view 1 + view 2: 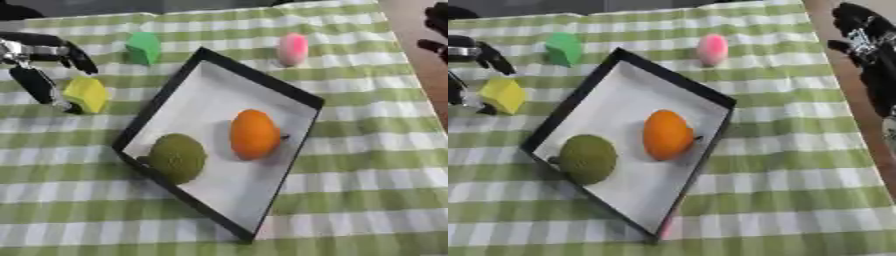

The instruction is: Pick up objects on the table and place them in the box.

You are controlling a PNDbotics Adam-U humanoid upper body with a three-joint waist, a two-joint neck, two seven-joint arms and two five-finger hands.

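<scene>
A black-rimmed box (161,103) with a white floor lies askew mid-table. Inside it are an orange fruit (254,134) and a round olive-green fruit (178,157). A yellow block (87,94) lies on the cloth left of the box. My left hand (39,65) is at that block, its fingers slanting down on the block's left side and another finger above it; the fingers do not close round it. A green block (143,47) sits left of the box's far corner, and a pink egg-shaped thing (292,49) lies further right. My right hand (866,40) hangs off the table's right edge, fingers relaxed.
The table wears a green-and-white checked cloth (367,165). Its right edge (833,70) borders a brown floor. Open cloth lies right of and in front of the box.
</scene>
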